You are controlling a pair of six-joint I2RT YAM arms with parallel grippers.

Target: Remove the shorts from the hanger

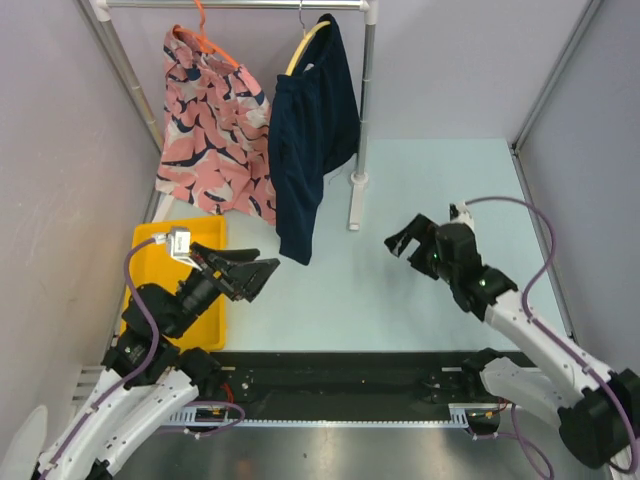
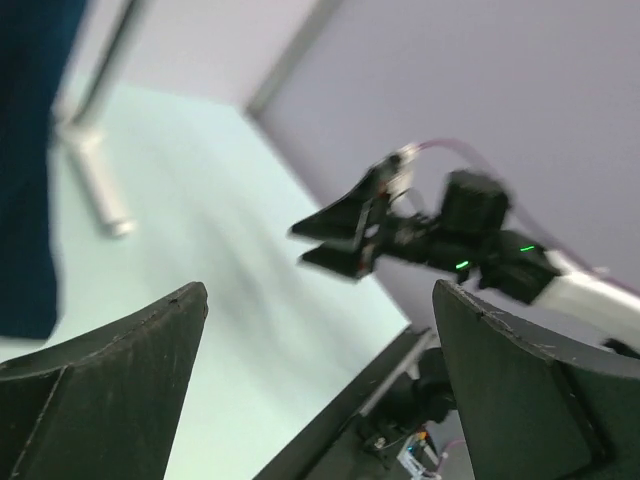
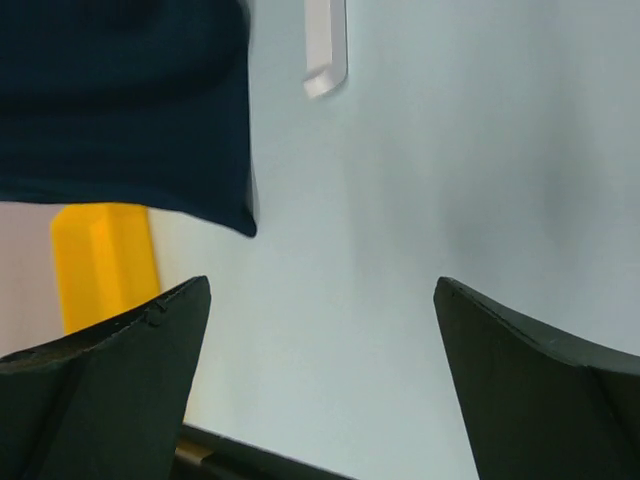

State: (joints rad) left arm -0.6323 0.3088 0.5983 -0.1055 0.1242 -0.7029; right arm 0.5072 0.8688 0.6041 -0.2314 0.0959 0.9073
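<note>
**Left pincer** (image 1: 262,272): fingers apart, nothing between them. It hovers above the worktop (image 1: 430,180), with the tips turned toward the right side of the cell. It sits just right of the yellow bin (image 1: 213,312) and below the hem of the navy shorts (image 1: 310,130). It is near the cloth, but no contact shows in any view.

**Right pincer** (image 1: 405,236): fingers apart and empty. It is held over the middle-right of the worktop with the tips turned toward the rack, well apart from both pairs of shorts. The right wrist view looks between its two dark fingers (image 3: 120,340) at bare worktop, with a lower corner of the navy cloth at upper left.

**Navy shorts**: hung on a pale yellow hanger (image 1: 303,47) hooked over the rail (image 1: 240,5), on the right of the two garments. They drape long and narrow, close beside the upright post (image 1: 368,80).

**Printed shorts** (image 1: 215,130): salmon-pink with a navy and white leaf-like pattern, on an orange hanger (image 1: 207,42). They hang on the same rail, left of the navy pair, with the edges of the two meeting or overlapping.

**Rack**: white tube frame. The right post goes down to a white foot (image 1: 355,200) resting on the worktop.

**Yellow bin**: at the left edge of the worktop, under the left arm. What is inside it, if anything, cannot be told — the arm covers much of it.

**Worktop**: pale blue-green, walled by lilac panels on three sides.
</note>
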